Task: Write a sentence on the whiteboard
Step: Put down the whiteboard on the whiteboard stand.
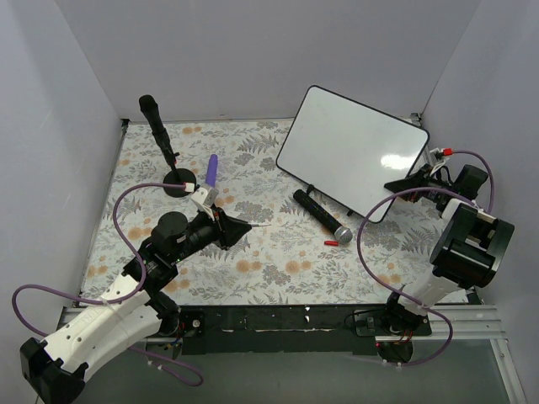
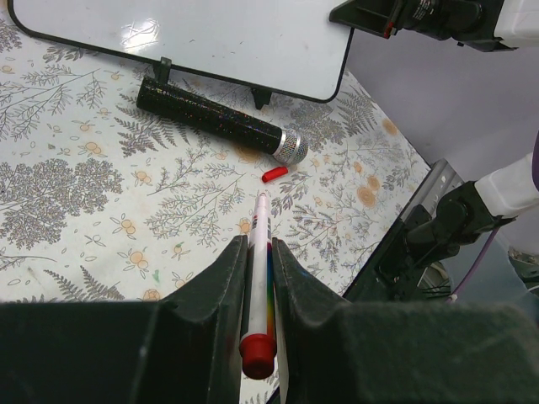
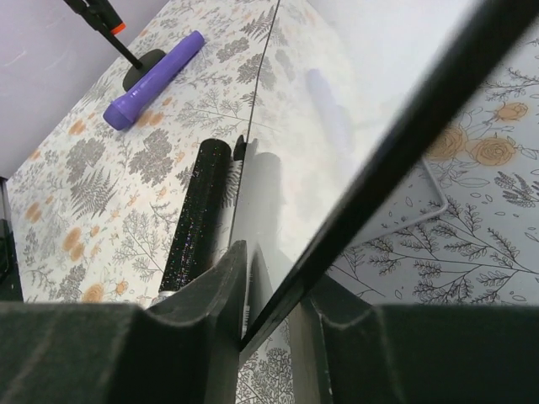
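Observation:
The whiteboard (image 1: 349,147) stands tilted at the back right, glossy white with a thin black rim. No sentence shows on its face (image 2: 210,34). My right gripper (image 1: 404,183) is at the board's near right corner. In the right wrist view the rim (image 3: 396,143) runs between the fingers of this gripper (image 3: 274,269), which stands open: the rim lies against the left finger and table shows beside the right one. My left gripper (image 2: 259,244) is shut on a white marker (image 2: 260,269) with a rainbow stripe and a red end, its tip pointing nearly level to the right, above the floral table.
A black microphone (image 1: 322,215) lies in front of the board, and a small red cap (image 1: 331,242) lies beside its head. A purple flashlight (image 1: 211,171) and a black stand (image 1: 160,135) are at the back left. White walls enclose the table.

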